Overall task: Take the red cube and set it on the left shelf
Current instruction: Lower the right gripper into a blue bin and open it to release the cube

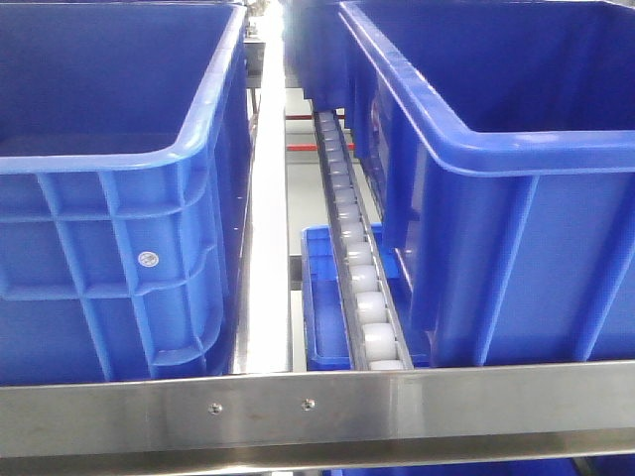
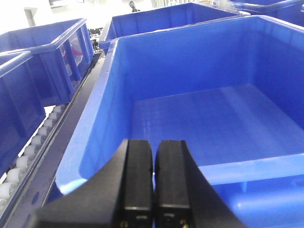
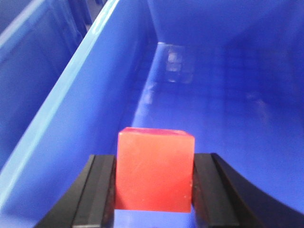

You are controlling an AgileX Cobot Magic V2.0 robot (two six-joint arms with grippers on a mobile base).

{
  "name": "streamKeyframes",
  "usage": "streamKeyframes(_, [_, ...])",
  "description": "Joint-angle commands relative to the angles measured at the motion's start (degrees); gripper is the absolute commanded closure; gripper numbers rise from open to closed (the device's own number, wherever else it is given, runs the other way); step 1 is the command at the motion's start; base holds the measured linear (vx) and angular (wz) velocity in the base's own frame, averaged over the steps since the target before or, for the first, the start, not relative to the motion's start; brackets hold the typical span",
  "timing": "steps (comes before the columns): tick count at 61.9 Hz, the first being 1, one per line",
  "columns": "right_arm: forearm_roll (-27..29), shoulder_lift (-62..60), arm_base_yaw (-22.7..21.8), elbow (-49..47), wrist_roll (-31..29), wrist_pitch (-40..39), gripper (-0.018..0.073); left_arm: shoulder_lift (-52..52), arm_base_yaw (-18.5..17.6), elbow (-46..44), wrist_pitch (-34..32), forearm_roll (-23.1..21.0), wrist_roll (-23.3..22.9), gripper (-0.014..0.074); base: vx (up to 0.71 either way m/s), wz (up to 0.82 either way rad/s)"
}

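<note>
Right gripper (image 3: 154, 183): pinching red cube (image 3: 155, 170) inside blue crate (image 3: 71, 109). Left gripper (image 2: 153, 180): fingers pressed together, holding nothing.

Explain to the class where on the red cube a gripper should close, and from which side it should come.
Grip two opposite flat side faces of the cube, as the right gripper does now: one finger on each side. The parallel faces give the pads full contact. Coming from above suits the open-topped crate.
</note>
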Motion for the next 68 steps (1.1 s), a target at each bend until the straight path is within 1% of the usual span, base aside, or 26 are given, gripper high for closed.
streamKeyframes(1, [-0.9,6.0,-0.4,-6.1,-0.4,-4.6,0.0502,-0.2,-0.1,1.3,-5.1,-0.3,0.0,0.0491,0.0,0.0])
streamKeyframes(10, [-3.0,15.5,-0.4,-11.8,-0.4,-4.4,0.0502,-0.2,-0.1,1.3,-5.1,-0.3,0.0,0.0491,0.0,0.0])
streamKeyframes(18, [-4.1,21.5,-0.4,-15.2,-0.4,-4.2,0.0498,-0.2,-0.1,1.3,-5.1,-0.3,0.0,0.0491,0.0,0.0])
streamKeyframes(22, [-4.7,23.5,-0.4,-16.3,-0.4,-4.2,0.0467,-0.2,-0.1,1.3,-5.1,-0.3,0.0,0.0491,0.0,0.0])
streamKeyframes(24, [-5.0,24.4,-0.4,-16.6,-0.4,-4.3,0.0422,-0.2,-0.1,1.3,-5.1,-0.3,0.0,0.0491,0.0,0.0])
streamKeyframes(27, [-5.0,25.2,-0.4,-17.0,-0.4,-4.5,0.0328,-0.2,-0.1,1.3,-5.1,-0.3,0.0,0.0491,0.0,0.0])
streamKeyframes(28, [-5.0,25.4,-0.4,-17.0,-0.4,-4.8,0.0277,-0.2,-0.1,1.3,-5.1,-0.3,0.0,0.0491,0.0,0.0])
streamKeyframes(34, [-5.0,26.0,-0.4,-17.0,-0.4,-6.3,0.0052,-0.2,-0.1,1.3,-5.1,-0.3,0.0,0.0491,0.0,0.0])
streamKeyframes(37, [-5.1,26.0,-0.4,-17.0,-0.4,-6.8,-0.002,-0.2,-0.1,1.3,-5.1,-0.3,0.0,0.0491,0.0,0.0])
streamKeyframes(39, [-5.2,26.0,-0.4,-17.0,-0.4,-7.0,-0.004,-0.2,-0.1,1.3,-5.1,-0.3,0.0,0.0491,0.0,0.0])
streamKeyframes(65, [-5.3,24.8,-0.4,-16.9,-0.4,-7.2,-0.0032,-0.2,-0.1,1.3,-5.1,-0.3,0.0,0.0491,0.0,0.0])
streamKeyframes(68, [-5.3,23.8,-0.4,-16.7,-0.4,-7.2,-0.0013,-0.2,-0.1,1.3,-5.1,-0.3,0.0,0.0491,0.0,0.0])
